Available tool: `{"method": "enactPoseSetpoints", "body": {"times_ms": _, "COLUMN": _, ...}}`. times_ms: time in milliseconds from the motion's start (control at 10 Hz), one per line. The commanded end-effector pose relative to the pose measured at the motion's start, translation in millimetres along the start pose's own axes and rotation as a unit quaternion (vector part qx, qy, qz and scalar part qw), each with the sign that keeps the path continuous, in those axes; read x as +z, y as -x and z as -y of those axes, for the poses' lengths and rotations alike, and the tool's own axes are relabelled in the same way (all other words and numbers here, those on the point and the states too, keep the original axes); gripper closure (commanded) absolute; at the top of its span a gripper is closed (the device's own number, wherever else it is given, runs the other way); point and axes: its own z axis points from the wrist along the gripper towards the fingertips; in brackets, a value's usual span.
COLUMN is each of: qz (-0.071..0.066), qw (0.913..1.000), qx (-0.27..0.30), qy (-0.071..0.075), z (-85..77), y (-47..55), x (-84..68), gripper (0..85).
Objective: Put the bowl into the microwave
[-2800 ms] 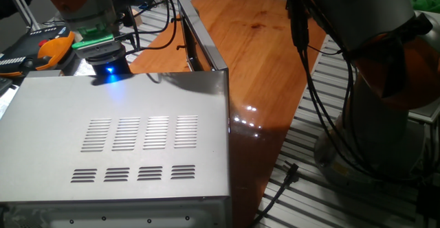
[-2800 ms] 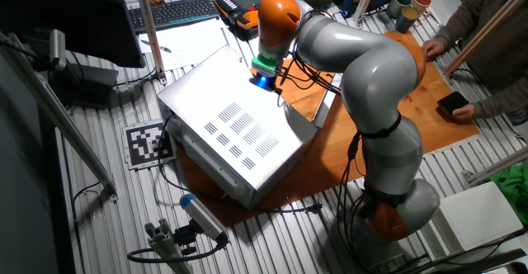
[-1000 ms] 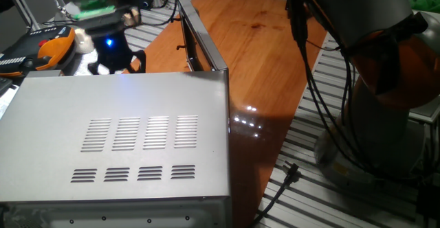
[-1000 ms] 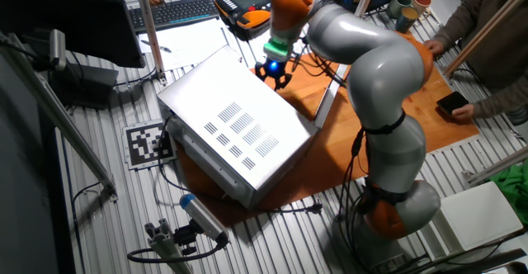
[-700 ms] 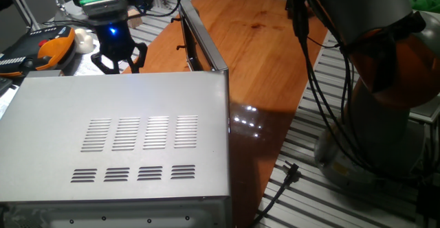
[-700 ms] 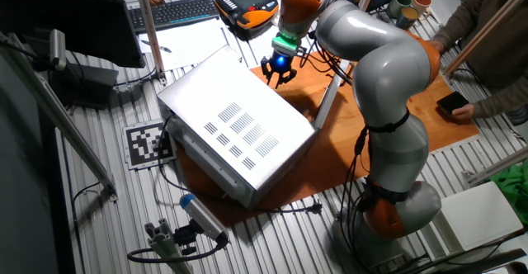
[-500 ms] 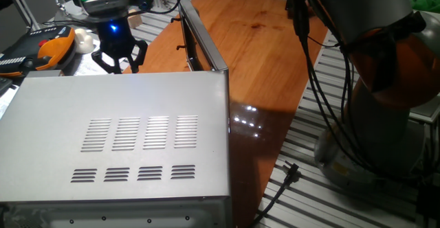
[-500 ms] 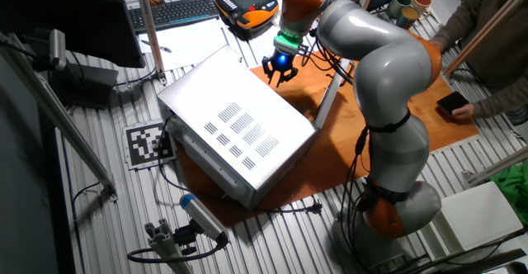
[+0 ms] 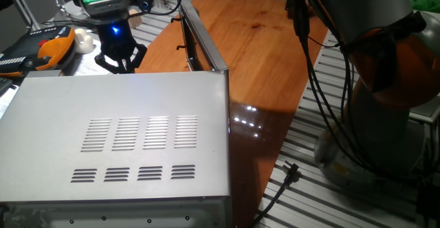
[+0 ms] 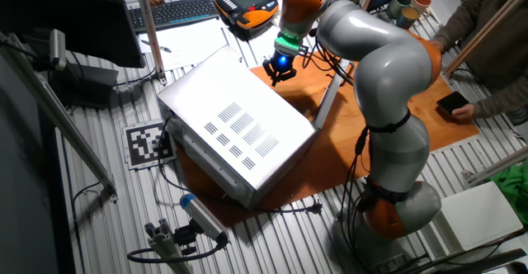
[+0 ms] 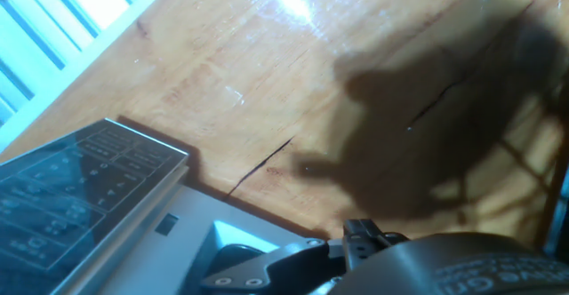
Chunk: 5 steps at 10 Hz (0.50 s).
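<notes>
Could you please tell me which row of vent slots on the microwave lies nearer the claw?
The row of longer slots; the shorter row lies beyond it, farther from the claw.

Matt brushed-metal microwave [image 9: 130, 145] sits on a glossy, reflective wooden table [image 9: 261, 56]

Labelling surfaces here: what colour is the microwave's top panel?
Silver-grey, with rows of vent slots; the microwave shows best in one fixed view.
</notes>
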Motion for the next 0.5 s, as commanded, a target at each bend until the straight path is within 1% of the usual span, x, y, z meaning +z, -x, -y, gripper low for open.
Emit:
{"method": "enactPoseSetpoints", "body": {"times_ms": 0, "qz": 0.000, "qw": 1.0000, "qx": 0.003, "qy": -0.001, "z": -2.0, "y": 0.5, "x": 7.6, "gripper": 85.0}}
{"method": "enactPoseSetpoints", "body": {"times_ms": 100, "qz": -0.003, "qw": 1.0000, "qx": 0.004, "qy": -0.002, "z": -4.5, "y": 1.2, "x": 16.1, "gripper": 85.0}}
{"method": "enactPoseSetpoints", "body": {"times_ms": 200, "qz": -0.007, "qw": 1.0000, "qx": 0.006, "qy": -0.001, "z": -7.2, "y": 1.3, "x": 21.1, "gripper": 85.0}}
{"method": "enactPoseSetpoints", "body": {"times_ms": 400, "qz": -0.011, "qw": 0.9999, "qx": 0.012, "qy": -0.003, "z": -12.2, "y": -1.6, "x": 31.4, "gripper": 85.0}}
